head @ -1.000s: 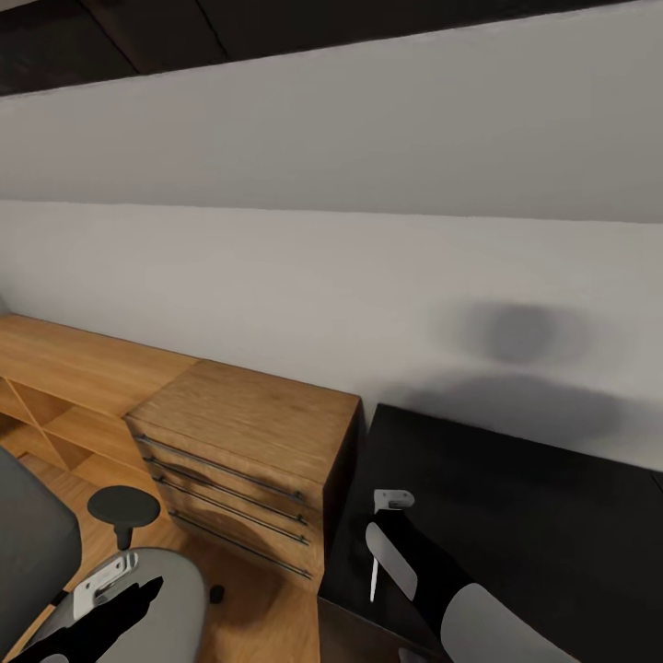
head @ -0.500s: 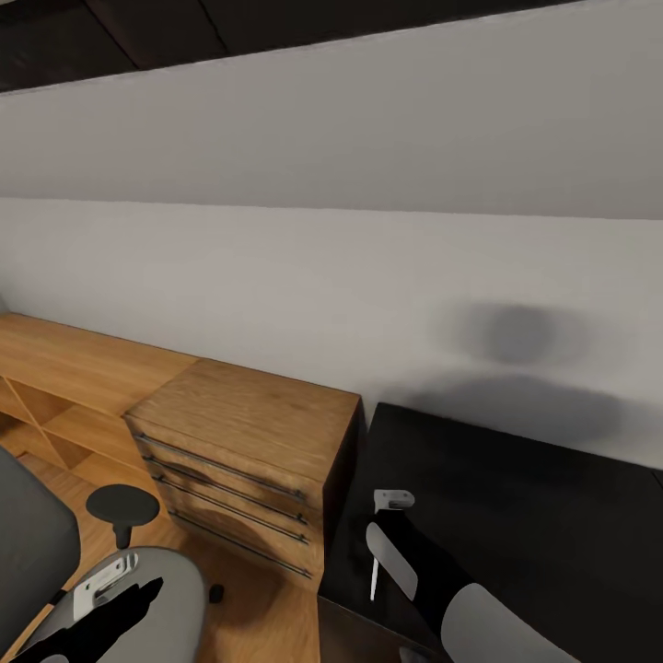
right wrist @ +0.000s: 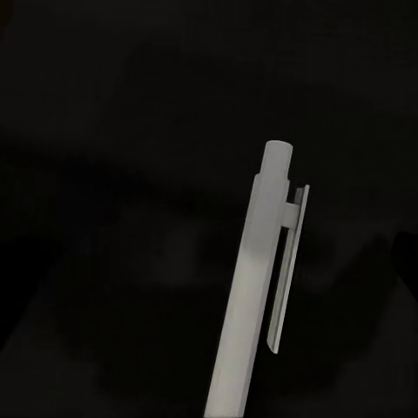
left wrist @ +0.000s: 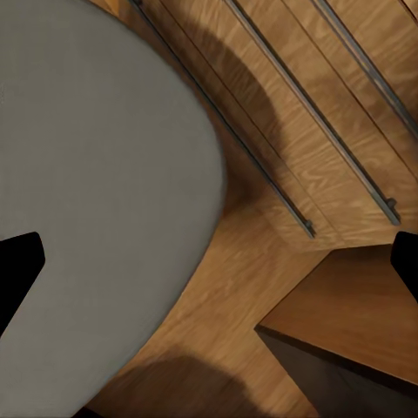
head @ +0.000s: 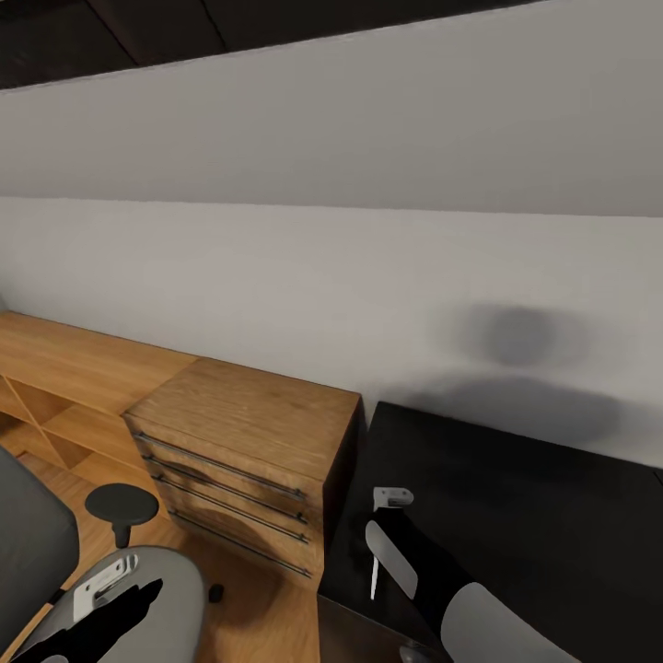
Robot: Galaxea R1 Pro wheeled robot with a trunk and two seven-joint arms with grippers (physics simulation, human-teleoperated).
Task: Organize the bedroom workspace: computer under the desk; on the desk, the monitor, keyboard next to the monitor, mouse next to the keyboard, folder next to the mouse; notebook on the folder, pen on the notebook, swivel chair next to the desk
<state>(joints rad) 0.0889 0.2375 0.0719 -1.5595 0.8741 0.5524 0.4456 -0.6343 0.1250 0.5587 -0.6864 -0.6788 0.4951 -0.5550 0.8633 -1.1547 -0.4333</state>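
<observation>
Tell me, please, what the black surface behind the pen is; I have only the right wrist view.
Observer: That is the desk, its black top; the pen lies flat near its left end.
Operator: Thank you. What stands beside that end?
Observer: A wooden dresser with long bar handles.
Operator: And what is the other arm doing?
Observer: The left gripper hovers open above the swivel chair, over its grey seat.
</observation>
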